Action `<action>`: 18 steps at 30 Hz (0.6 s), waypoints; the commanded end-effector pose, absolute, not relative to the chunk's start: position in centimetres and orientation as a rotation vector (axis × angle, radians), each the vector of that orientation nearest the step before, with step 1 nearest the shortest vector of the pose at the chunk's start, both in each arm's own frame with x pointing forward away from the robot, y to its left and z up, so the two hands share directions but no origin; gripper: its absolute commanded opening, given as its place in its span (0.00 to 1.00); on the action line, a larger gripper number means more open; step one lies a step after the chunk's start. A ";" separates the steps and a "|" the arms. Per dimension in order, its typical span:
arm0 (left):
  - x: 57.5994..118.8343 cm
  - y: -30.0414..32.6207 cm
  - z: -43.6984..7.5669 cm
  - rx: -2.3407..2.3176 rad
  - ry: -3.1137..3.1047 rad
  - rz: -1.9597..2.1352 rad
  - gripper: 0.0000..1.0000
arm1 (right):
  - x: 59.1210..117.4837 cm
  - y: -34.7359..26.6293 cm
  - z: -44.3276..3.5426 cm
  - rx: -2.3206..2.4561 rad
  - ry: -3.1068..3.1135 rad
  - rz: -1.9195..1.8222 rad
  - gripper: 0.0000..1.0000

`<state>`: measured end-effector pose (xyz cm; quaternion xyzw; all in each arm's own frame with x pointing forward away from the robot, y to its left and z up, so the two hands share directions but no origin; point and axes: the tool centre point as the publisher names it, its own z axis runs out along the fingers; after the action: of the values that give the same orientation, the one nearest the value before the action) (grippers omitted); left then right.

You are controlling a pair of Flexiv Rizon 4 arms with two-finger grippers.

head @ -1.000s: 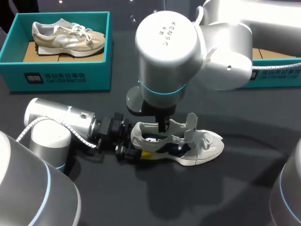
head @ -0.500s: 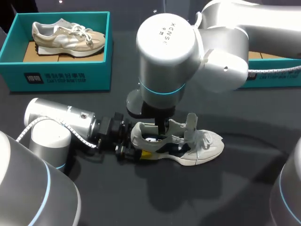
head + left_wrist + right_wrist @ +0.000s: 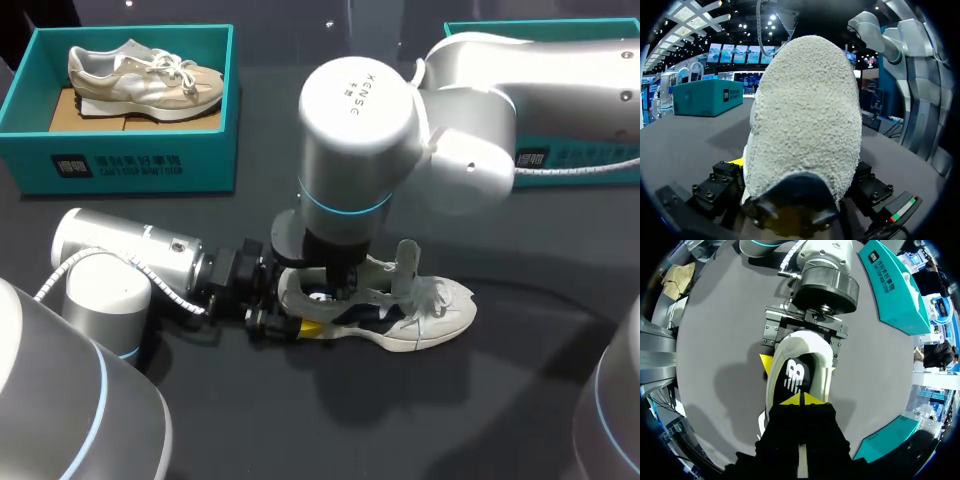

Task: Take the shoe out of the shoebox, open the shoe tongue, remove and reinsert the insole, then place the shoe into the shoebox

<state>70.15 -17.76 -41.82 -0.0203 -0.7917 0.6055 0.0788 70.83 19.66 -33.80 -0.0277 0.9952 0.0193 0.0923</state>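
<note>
Left wrist view puts the shoe (image 3: 805,115) right against you: its pale fuzzy heel sits clamped between the fingers of your left hand (image 3: 285,302). Your right hand (image 3: 801,400), yellow tips pinched together, hangs inside the opening just over the black insole (image 3: 795,372). The shoe stands on the table (image 3: 480,400), white with navy panels, tongue (image 3: 407,262) raised, toe pointing away from the left hand. The teal shoebox (image 3: 130,165) sits well behind.
</note>
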 end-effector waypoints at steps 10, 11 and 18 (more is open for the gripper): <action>70.1 -17.9 -41.9 -0.061 -2.371 1.810 0.00 | 71.2 18.3 -37.2 -0.036 2.969 0.111 0.00; 70.1 -17.9 -41.9 -0.061 -2.371 1.810 0.00 | 71.2 18.1 -37.2 -0.029 2.968 0.114 0.00; 70.1 -17.9 -41.9 -0.061 -2.371 1.810 0.00 | 71.0 17.0 -37.7 0.044 2.963 0.086 0.00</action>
<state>70.15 -17.76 -41.82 -0.0203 -0.7917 0.6055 0.0788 71.26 17.43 -37.62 0.0128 0.9960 0.0269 0.0838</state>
